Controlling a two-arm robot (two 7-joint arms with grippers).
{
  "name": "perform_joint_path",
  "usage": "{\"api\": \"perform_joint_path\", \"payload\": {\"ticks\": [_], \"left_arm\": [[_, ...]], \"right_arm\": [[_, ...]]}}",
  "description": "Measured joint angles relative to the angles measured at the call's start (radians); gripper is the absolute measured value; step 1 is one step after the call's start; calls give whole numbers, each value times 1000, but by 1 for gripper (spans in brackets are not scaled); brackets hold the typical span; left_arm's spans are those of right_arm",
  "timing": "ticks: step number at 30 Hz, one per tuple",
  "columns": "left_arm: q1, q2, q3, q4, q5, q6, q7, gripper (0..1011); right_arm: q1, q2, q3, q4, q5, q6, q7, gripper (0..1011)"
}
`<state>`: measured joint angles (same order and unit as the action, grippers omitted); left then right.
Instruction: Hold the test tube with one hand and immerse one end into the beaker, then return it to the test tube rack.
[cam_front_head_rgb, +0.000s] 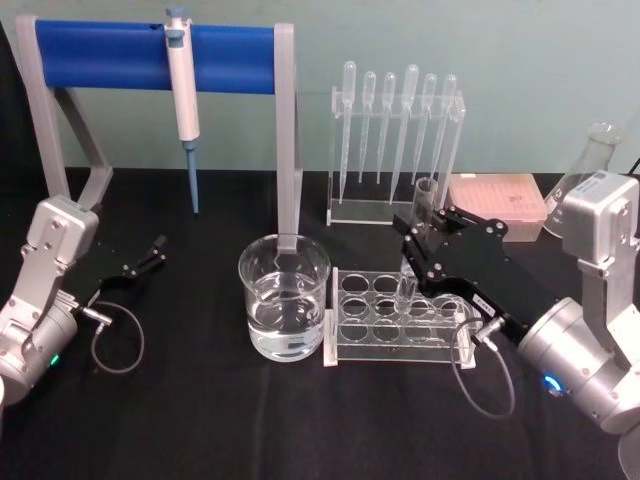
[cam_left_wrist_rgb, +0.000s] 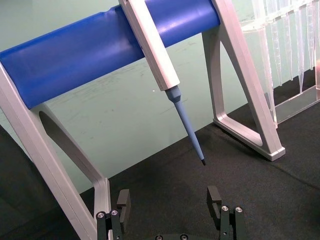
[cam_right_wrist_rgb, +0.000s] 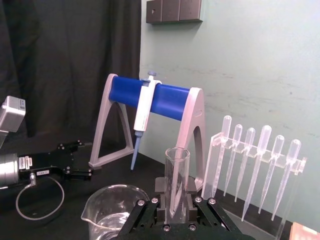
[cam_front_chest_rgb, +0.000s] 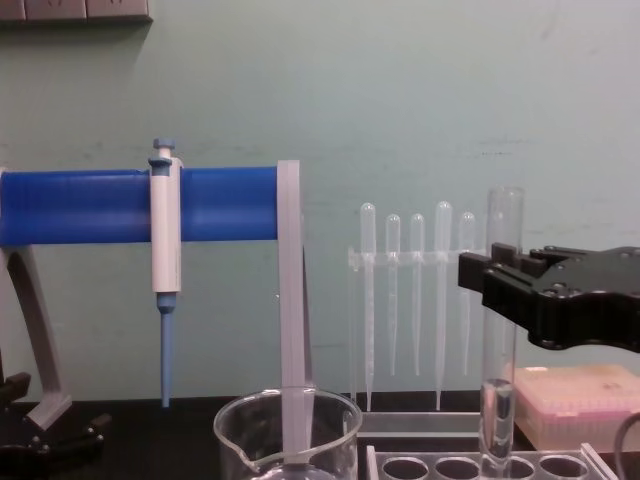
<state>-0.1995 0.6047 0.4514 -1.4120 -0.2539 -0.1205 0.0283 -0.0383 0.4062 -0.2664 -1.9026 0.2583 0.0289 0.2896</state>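
right black two-fingered gripper (cam_front_head_rgb: 424, 232) clamps the upright clear glass test tube (cam_front_chest_rgb: 499, 330), its bottom just above the clear plastic rack (cam_front_head_rgb: 400, 318); the wide glass beaker (cam_front_head_rgb: 284, 297) stands just to its left.

Counting one test tube (cam_front_head_rgb: 424, 200), one beaker (cam_front_head_rgb: 284, 297), six pipettes (cam_front_head_rgb: 398, 125), one pipettor (cam_front_head_rgb: 183, 95), two grippers (cam_front_head_rgb: 155, 250) on the table.

A black-clothed table (cam_front_head_rgb: 200, 420) carries the beaker (cam_front_head_rgb: 284, 298), a clear tube rack (cam_front_head_rgb: 400, 318), a pipette stand (cam_front_head_rgb: 395, 205), a pipettor stand (cam_front_head_rgb: 285, 120), a pink box (cam_front_head_rgb: 497, 197) and a flask (cam_front_head_rgb: 585, 170).
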Motion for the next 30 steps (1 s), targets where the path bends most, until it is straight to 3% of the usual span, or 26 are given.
{"api": "perform_joint_path", "payload": {"ticks": [13, 30], "left_arm": [[0, 0, 0, 0, 0, 0, 0, 1000], [0, 0, 0, 0, 0, 0, 0, 1000]], "right_arm": [[55, -33, -10, 82, 11, -40, 38, 225], [112, -54, -47, 178, 12, -46, 57, 226]]}}
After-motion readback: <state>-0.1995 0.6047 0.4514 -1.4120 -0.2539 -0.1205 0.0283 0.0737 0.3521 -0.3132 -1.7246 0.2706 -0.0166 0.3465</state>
